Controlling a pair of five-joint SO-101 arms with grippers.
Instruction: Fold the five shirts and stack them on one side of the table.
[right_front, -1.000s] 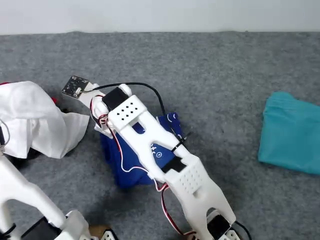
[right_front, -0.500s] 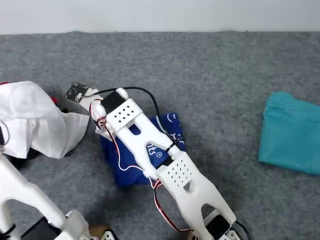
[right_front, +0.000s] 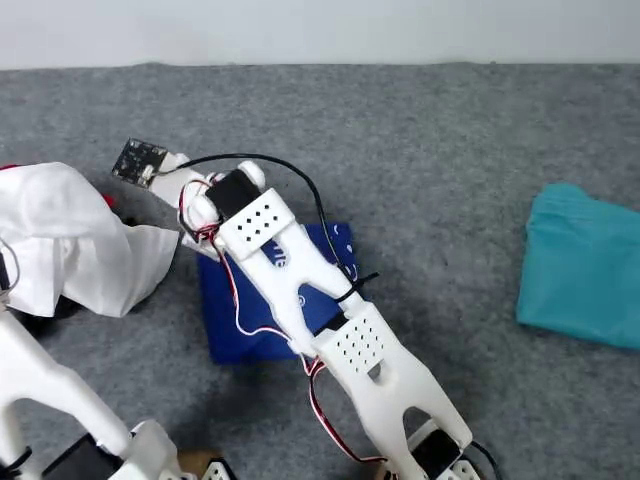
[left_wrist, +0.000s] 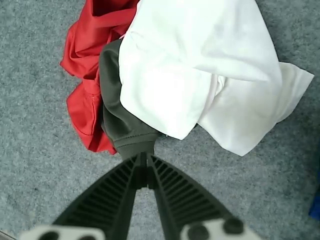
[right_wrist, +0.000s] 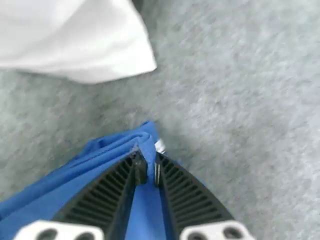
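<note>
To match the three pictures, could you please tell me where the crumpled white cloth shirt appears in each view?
High view: the crumpled white cloth shirt lies at the left edge.
Left wrist view: it lies beyond the left gripper, over a dark shirt and a red shirt.
Right wrist view: its edge lies beyond the right gripper.
Shared landmark: the blue cloth shirt, beside the white one in all three.

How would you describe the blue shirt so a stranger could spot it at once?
On the grey table, look left of centre, under the white right arm. The blue shirt lies there, one corner pinched in the right gripper. It is the only blue one: beside it is a white shirt, far right a teal shirt.
</note>
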